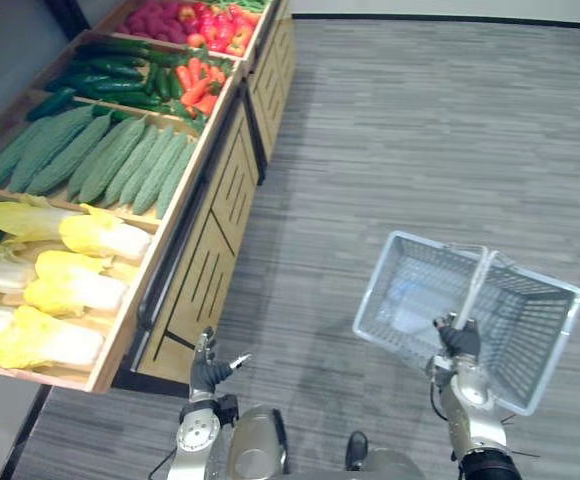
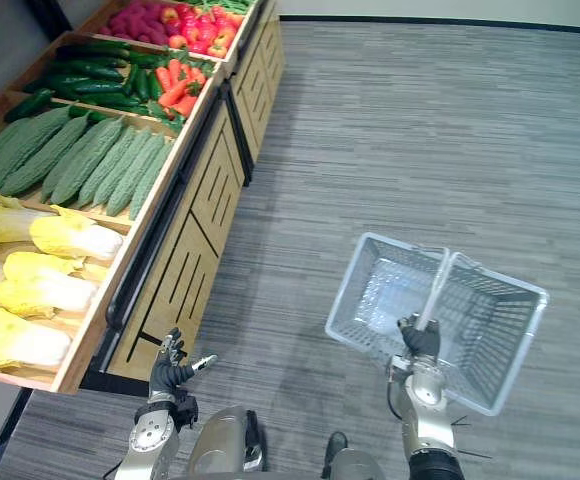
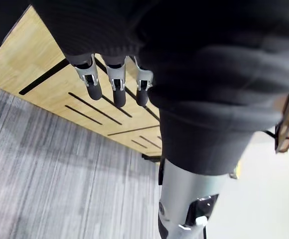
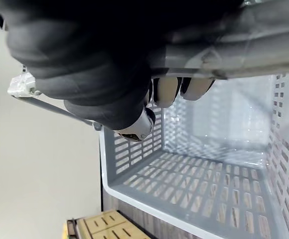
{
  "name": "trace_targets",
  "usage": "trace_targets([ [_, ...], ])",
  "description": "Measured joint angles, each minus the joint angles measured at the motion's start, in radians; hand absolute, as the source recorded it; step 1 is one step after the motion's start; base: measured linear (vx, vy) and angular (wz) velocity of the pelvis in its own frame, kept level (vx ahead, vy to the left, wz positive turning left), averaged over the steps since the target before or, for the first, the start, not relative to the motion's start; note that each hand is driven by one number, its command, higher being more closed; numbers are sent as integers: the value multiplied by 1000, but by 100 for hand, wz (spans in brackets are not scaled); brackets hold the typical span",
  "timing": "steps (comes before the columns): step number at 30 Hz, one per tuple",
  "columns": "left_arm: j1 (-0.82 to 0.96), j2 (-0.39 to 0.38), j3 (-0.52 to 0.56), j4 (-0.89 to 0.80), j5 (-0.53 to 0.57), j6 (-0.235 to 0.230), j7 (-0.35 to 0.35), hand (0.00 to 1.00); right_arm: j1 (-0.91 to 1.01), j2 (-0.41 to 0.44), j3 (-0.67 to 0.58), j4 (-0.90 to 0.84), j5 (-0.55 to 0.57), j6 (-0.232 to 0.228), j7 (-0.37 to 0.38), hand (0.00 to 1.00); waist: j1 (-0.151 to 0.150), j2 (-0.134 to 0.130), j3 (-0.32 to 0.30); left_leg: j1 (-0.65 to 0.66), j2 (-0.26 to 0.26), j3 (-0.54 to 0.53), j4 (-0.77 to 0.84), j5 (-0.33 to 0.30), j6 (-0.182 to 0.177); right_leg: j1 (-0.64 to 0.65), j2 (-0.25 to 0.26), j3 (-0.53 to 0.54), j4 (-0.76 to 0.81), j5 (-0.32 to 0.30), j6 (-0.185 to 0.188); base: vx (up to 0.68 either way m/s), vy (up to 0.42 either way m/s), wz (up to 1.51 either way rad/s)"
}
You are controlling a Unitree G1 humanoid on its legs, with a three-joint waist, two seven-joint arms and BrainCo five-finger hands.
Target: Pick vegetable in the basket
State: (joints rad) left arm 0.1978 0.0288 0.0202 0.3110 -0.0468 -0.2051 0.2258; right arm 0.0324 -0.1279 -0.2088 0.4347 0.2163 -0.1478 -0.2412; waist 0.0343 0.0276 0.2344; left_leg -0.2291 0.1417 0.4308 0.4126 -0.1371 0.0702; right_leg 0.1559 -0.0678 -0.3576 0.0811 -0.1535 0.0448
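Note:
A grey plastic basket (image 1: 526, 345) hangs over the floor at the lower right, and nothing lies in it (image 4: 194, 189). My right hand (image 1: 458, 338) is shut on its handle (image 1: 475, 285), the fingers (image 4: 167, 89) curled round the bar. My left hand (image 1: 208, 368) is open at the lower left, in front of the wooden stand (image 1: 210, 240), its fingers (image 3: 117, 87) straight and holding nothing. On the stand lie yellow napa cabbages (image 1: 70, 290), bitter gourds (image 1: 120, 160), dark cucumbers (image 1: 110, 75) and carrots (image 1: 198, 85).
The stand runs along the left side, with slatted wooden fronts (image 3: 45, 69) close to my left hand. Red vegetables (image 1: 190, 22) fill its far bin. Grey striped carpet (image 1: 420, 130) spreads to the right and beyond the basket.

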Motion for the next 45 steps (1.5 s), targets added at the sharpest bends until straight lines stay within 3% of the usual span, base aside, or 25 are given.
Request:
trace_targets([
  [1,7,-8,9,0,0,3,-1,0,-9,-5,6,24,-1,6,2,100,10,-3,1,12,-15,1,-3,-18,24,20,-9,-2,-4,-3,5,360,54,48],
  [3,26,-20,15,-2,0,5,-1,0,-6,-2,22,68,-5,17,7,100,8,-9,3,69,-48,6,-17,-45,35,71,-30,-14,30,-5,16,355,85,59],
  [4,46,-23,11,-1,0,5,-3,0,0,3,20,93,-5,21,10,100,5,-3,0,101,-57,-1,-32,-75,22,54,-48,-33,164,-30,55,322,131,72],
  [5,55,-20,6,2,0,5,-5,0,16,5,20,103,-6,33,15,100,-2,4,-7,146,-72,-39,-60,-99,10,-16,-86,-44,400,-37,67,336,118,84],
  [6,57,-12,3,2,0,5,-5,0,27,7,19,103,-10,39,23,100,-9,-5,-11,167,-88,-71,-76,-101,13,-66,-123,-33,549,-15,70,352,-1,142],
  [7,49,14,-22,4,1,7,-3,0,52,14,20,103,-19,44,31,100,-28,-22,-13,199,-114,-147,-87,-117,23,-181,-155,55,801,-28,73,368,-125,137],
  [8,46,24,-28,5,1,9,-3,0,62,15,20,103,-21,45,32,100,-28,-29,-12,209,-117,-175,-86,-125,21,-216,-151,92,840,-62,66,354,-163,152],
  [10,35,31,-29,3,2,11,0,0,91,21,21,101,-27,46,48,100,-29,-30,-14,251,-108,-270,-87,-134,6,-309,-115,152,805,-131,35,341,-167,125],
  [12,34,29,-30,-6,3,11,1,0,104,36,23,81,-27,45,50,100,-30,-24,-14,279,-86,-353,-91,-145,-14,-382,-73,214,685,-144,23,378,-243,130],
  [13,34,25,-31,-15,3,11,4,0,110,47,23,55,-20,45,48,100,-33,-21,-14,279,-70,-391,-80,-155,-31,-418,-47,265,618,-141,28,473,-438,178],
  [14,34,22,-40,-35,3,11,18,0,130,62,23,10,-11,39,48,100,-42,-23,-14,263,-53,-475,-42,-187,-85,-442,2,403,476,-110,57,362,-418,171],
  [15,37,24,-48,-45,3,11,19,0,142,70,23,-1,-9,33,48,100,-46,-34,-19,243,-56,-514,-19,-207,-109,-437,13,475,403,-85,68,356,-474,218],
  [16,33,24,-55,-54,11,11,23,0,166,67,15,-10,1,27,47,100,-54,-32,-20,226,-48,-583,32,-249,-150,-420,25,484,412,2,68,230,-335,151],
  [17,35,9,-60,-61,13,12,23,0,178,62,10,-8,8,29,46,100,-39,-15,-25,223,-31,-601,43,-250,-153,-418,35,459,432,-13,60,284,-410,131],
  [18,42,-6,-73,-100,22,11,20,0,185,57,3,-31,10,29,45,100,-15,-7,-28,211,-13,-615,48,-228,-182,-429,43,440,494,-48,44,236,-399,107],
  [21,16,-23,-110,-147,41,3,14,0,205,59,2,-71,14,24,49,100,-20,1,-32,172,3,-678,19,-177,-196,-424,25,354,540,-105,14,158,-350,132],
  [24,15,-41,-118,-204,42,0,14,0,225,73,-2,-82,47,24,48,100,-17,2,-34,151,35,-663,-53,-86,-184,-364,4,226,469,-106,-7,85,-303,129],
  [27,18,-43,-117,-259,41,0,14,0,254,81,-11,-90,67,24,47,100,-16,0,-33,115,71,-479,-61,-44,-122,-312,-30,111,419,-98,-21,-22,-130,116],
  [29,9,-42,-108,-321,43,-1,19,0,276,89,-28,-96,70,23,47,100,-17,-12,-35,113,96,-289,-104,-27,-72,-287,-76,40,384,-89,-30,-68,22,103],
  [31,-22,-37,-96,-347,62,-4,31,0,282,96,-30,-96,71,22,49,100,-8,-12,-36,114,124,-177,-115,-21,-81,-278,-93,20,370,-77,-17,-82,123,60],
  [32,-45,-24,-96,-351,75,-12,44,0,282,103,-29,-95,72,22,50,100,-7,-10,-39,118,113,-182,-139,5,-122,-272,-90,26,359,-76,0,-91,133,38],
  [34,-68,9,-93,-351,104,-18,60,0,282,114,-22,-88,79,21,61,100,-9,-21,-49,138,87,-184,-197,45,-157,-270,-76,88,329,-78,17,-43,102,21],
  [35,-81,32,-93,-348,126,-18,64,0,281,120,-22,-76,85,19,71,100,-22,-30,-62,143,70,-187,-235,71,-160,-270,-67,130,311,-72,23,3,81,26],
  [39,-159,71,-76,-265,196,-18,85,0,264,119,-8,-3,87,15,83,100,-23,-39,-85,179,27,-179,-320,130,-173,-263,-68,171,239,-15,28,95,107,-3],
  [45,-274,157,3,-79,297,35,151,0,222,114,25,39,86,13,119,100,-73,-42,-89,206,24,-153,-371,147,-171,-249,-46,220,157,33,16,57,37,-19],
])
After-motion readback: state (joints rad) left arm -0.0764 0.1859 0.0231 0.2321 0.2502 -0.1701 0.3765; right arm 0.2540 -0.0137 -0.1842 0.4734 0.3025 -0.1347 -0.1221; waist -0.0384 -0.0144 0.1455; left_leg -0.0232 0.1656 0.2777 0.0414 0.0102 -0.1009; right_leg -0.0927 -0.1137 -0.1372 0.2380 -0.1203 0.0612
